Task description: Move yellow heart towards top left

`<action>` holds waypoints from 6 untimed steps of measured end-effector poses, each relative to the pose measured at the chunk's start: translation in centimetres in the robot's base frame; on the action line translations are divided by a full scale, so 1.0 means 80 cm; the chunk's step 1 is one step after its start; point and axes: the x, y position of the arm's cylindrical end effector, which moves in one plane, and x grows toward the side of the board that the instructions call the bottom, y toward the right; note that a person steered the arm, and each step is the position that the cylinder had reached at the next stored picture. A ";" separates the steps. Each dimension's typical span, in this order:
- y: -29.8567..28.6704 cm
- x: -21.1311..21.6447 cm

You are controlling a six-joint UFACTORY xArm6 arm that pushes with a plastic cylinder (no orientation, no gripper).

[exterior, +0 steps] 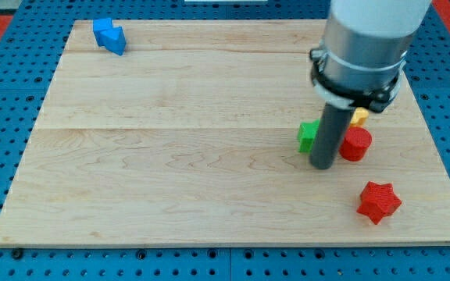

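Note:
The yellow heart shows only as a small yellow piece at the view's right, mostly hidden behind the arm and the rod. My tip rests on the board just below and left of it. A green block touches the rod's left side. A red round block sits right of the rod, just below the yellow heart.
A red star block lies at the lower right. A blue block sits at the top left corner of the wooden board. The arm's grey body covers the upper right.

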 end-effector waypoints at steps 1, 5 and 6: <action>-0.005 -0.056; -0.015 -0.123; -0.068 -0.127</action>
